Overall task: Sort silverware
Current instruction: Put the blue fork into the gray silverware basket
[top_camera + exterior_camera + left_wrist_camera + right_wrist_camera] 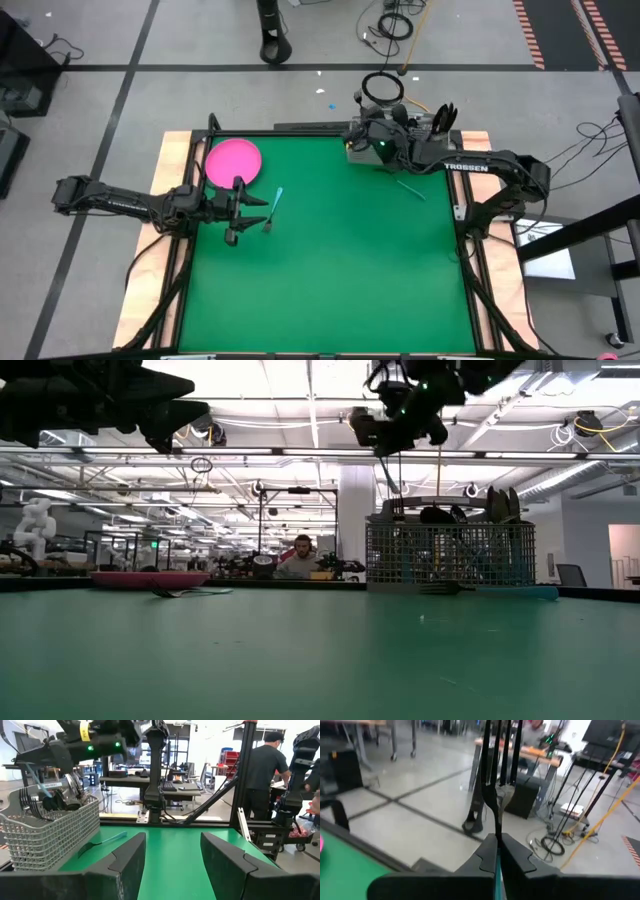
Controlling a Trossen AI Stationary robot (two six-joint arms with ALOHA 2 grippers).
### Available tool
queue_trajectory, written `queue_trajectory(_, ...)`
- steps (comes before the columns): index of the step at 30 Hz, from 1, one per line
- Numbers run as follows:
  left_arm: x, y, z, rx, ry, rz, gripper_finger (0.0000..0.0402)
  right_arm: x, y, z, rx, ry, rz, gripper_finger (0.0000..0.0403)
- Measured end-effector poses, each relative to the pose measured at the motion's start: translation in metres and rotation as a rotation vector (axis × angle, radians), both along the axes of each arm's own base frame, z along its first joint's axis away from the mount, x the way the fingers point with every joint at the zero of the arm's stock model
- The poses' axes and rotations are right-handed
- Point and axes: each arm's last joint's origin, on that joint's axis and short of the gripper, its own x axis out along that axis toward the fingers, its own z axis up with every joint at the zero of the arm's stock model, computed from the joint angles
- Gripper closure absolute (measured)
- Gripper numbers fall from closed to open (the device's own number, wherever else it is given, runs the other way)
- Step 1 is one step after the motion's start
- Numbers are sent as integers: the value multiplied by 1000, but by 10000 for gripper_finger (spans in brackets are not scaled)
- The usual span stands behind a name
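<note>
Dark R hand [497, 851] pinched shut on fork [493, 802] above mesh caddy [362, 145]; L hand [237, 211] part open, empty, beside pink plate [233, 160].

The left gripper [172, 862] is partly open over the green table [172, 845]. Ahead and to one side stands a wire basket [47, 832] of silverware [35, 802], with a blue-handled fork [102, 842] lying beside it.

We're in a big robotics lab: strip lights [300, 400] overhead, workbenches [165, 782] beyond, cables [395, 25] across the taped floor [100, 90], a person [262, 770] at right.
</note>
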Motion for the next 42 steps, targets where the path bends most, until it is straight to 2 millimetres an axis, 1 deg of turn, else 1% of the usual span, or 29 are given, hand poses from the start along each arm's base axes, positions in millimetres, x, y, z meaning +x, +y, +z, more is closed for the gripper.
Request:
queue_trajectory(4, 0, 0, 0, 0, 1, 0, 210, -10, -6, -20, -65, -46, -18, 403)
queue_trajectory(7, 0, 0, 0, 6, 2, 0, 210, -17, -9, -33, -87, -42, -31, 403)
queue_trajectory(11, 0, 0, -1, 24, 8, 2, 210, -24, -13, -48, -80, 11, -70, 403)
queue_trajectory(17, 0, 0, -2, 25, 15, 14, 210, -33, -18, -61, -63, 18, -102, 403)
queue_trajectory(22, 0, 0, -2, 23, 15, 15, 210, -39, -18, -74, -28, -1, -121, 403)
queue_trajectory(29, 0, 0, -2, 23, 15, 15, 210, -41, -17, -79, -10, -10, -125, 403)
queue_trajectory(32, 0, 0, -2, 22, 16, 16, 210, -41, -17, -81, 13, -46, -135, 397)
queue_trajectory(35, 0, 0, -2, 22, 16, 16, 210, -42, -16, -82, 25, -52, -139, 383)
queue_trajectory(37, 0, 0, -2, 22, 16, 16, 210, -42, -16, -83, 22, -19, -135, 371)
queue_trajectory(42, 0, 0, -2, 21, 16, 16, 210, -43, -15, -83, 24, 5, -131, 333)
